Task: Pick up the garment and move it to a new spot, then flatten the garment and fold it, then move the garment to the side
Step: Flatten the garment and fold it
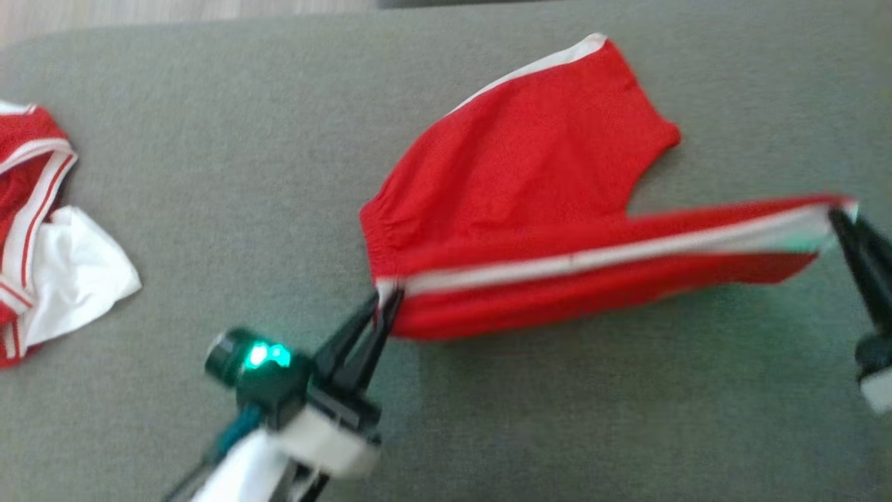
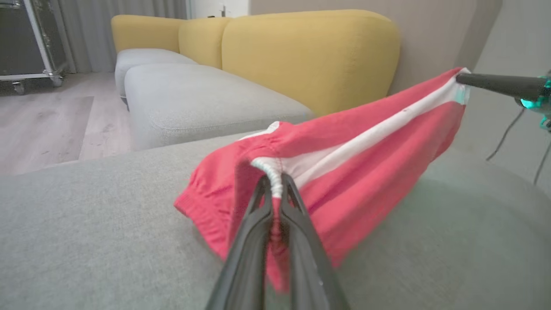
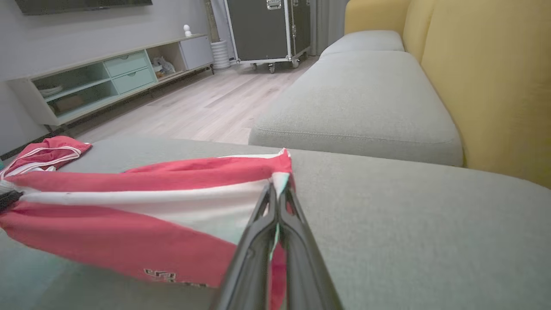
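Red shorts with a white side stripe (image 1: 529,202) lie on the grey cushion (image 1: 209,174), their near side lifted and stretched between both grippers. My left gripper (image 1: 385,300) is shut on the waistband end of the stripe (image 2: 273,172). At the right edge of the head view my right gripper (image 1: 840,216) is shut on the leg-hem end of the stripe (image 3: 280,183). The far leg (image 1: 578,118) rests flat on the cushion. Dark print (image 3: 161,274) shows on the hanging underside in the right wrist view.
A second red and white garment pile (image 1: 42,237) lies at the cushion's left edge. Yellow backrests (image 2: 310,56) and more grey seats (image 3: 361,103) stand beyond. A wood floor (image 3: 193,107), a low shelf unit (image 3: 107,77) and a wheeled black case (image 3: 267,30) lie farther off.
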